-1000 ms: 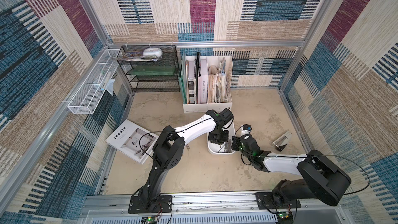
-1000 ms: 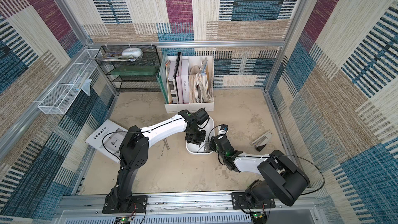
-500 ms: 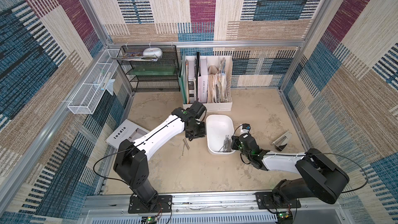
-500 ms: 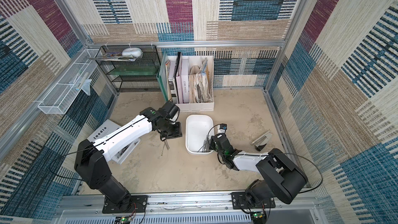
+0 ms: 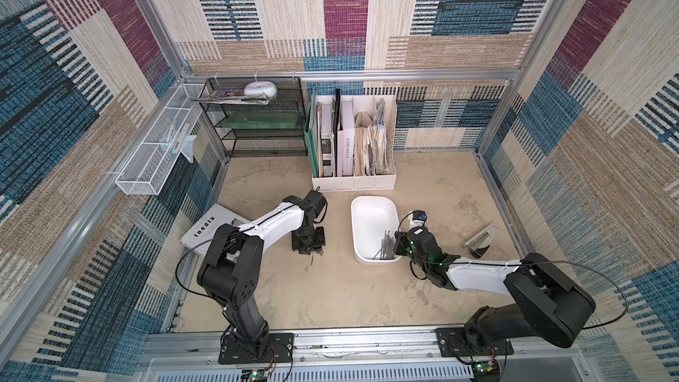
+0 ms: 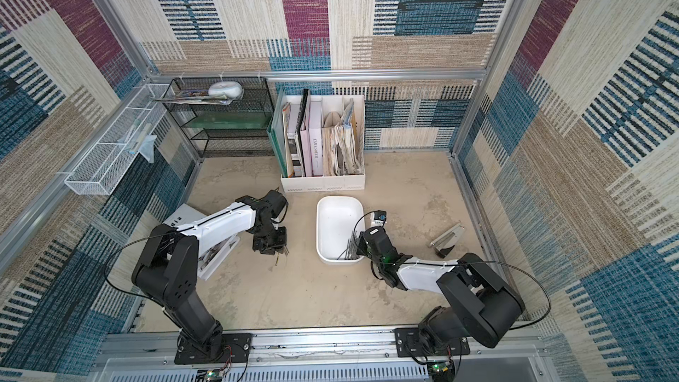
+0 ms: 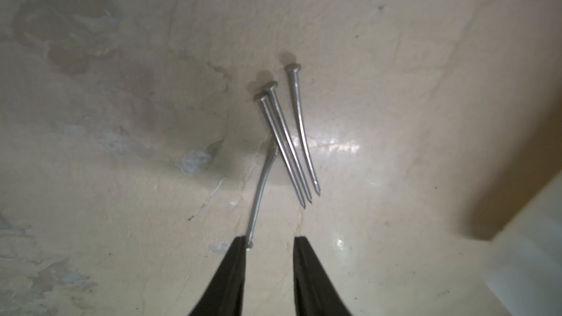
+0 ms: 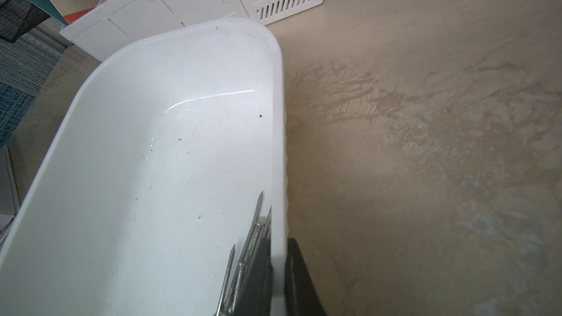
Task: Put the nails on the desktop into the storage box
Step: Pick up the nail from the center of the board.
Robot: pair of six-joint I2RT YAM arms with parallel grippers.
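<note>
The table [image 5: 330,288] carries a white file holder [image 5: 354,182] just behind the storage box [image 5: 371,211], with a black mesh shelf [image 5: 257,123] beside the holder. A white wire basket [image 5: 147,163] hangs on the wall frame. A booklet [image 5: 207,229] lies partly under the left arm, and a stapler [image 5: 481,242] sits well apart on the right arm's side. Nothing lies between the box and the loose nails [image 7: 282,151]. The left gripper [image 7: 269,243] hangs low over the table with its jaws apart and a clear gap between them. A bent nail [image 7: 260,186] touches the tip of one finger and is not pinched. The right gripper [image 8: 277,247] is clamped on the near end of the storage box's wall, one finger inside and one outside. Four nails lie on the table by the left gripper: three straight, two of them touching side by side, and the one bent. A bunch of nails [image 5: 384,249] rests in the near corner of the storage box, too tangled to count. There are two grippers and one box.
</note>
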